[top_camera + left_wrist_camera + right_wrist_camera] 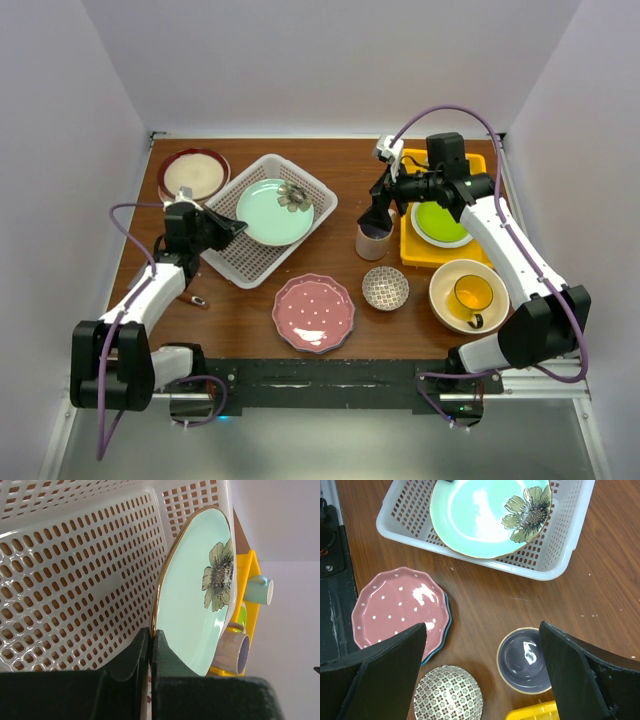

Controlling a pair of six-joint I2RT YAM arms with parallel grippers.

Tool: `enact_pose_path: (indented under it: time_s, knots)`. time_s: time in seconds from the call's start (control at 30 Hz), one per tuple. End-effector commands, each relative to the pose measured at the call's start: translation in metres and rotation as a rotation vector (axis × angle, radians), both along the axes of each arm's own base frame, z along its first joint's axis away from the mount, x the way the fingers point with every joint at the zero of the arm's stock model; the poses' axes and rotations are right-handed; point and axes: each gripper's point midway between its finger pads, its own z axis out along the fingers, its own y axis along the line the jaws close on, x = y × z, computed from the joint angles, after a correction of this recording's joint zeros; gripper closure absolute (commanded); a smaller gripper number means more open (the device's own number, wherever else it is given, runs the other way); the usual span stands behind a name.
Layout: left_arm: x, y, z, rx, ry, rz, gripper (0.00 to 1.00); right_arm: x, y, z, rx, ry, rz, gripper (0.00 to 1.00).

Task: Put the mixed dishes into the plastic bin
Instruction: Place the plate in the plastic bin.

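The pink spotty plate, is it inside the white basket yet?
No, the pink spotty plate lies on the wooden table, outside the white basket.

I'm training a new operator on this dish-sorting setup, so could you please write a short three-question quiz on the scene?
1. True or false: the left gripper is shut on the rim of the mint flower plate, which is held over the plastic bin.
2. Multiple choice: what sits inside the large cream bowl? A) the yellow mug B) a spoon C) a green apple.
3. Short answer: which dish is directly beneath the open right gripper?
Key: 1 true; 2 A; 3 the beige mug.
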Motion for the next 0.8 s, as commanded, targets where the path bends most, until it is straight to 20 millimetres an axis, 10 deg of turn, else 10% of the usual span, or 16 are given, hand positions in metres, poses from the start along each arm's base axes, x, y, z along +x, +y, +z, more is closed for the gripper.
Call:
enact_pose_path:
  time_s: [0.0, 0.57, 0.77]
  knots:
    - [0.022, -0.004, 0.045, -0.001, -0.161, 0.000, 1.00, -0.001, 0.000, 0.012, 0.023, -0.035, -0.001, 0.02]
    - [0.069, -0.005, 0.011, 0.044, -0.077, 0.011, 1.00, 0.002, 0.000, 0.014, 0.023, -0.039, -0.006, 0.02]
    - [0.071, -0.005, -0.002, 0.087, -0.028, -0.005, 0.50, 0.003, 0.000, 0.014, 0.023, -0.041, -0.008, 0.02]
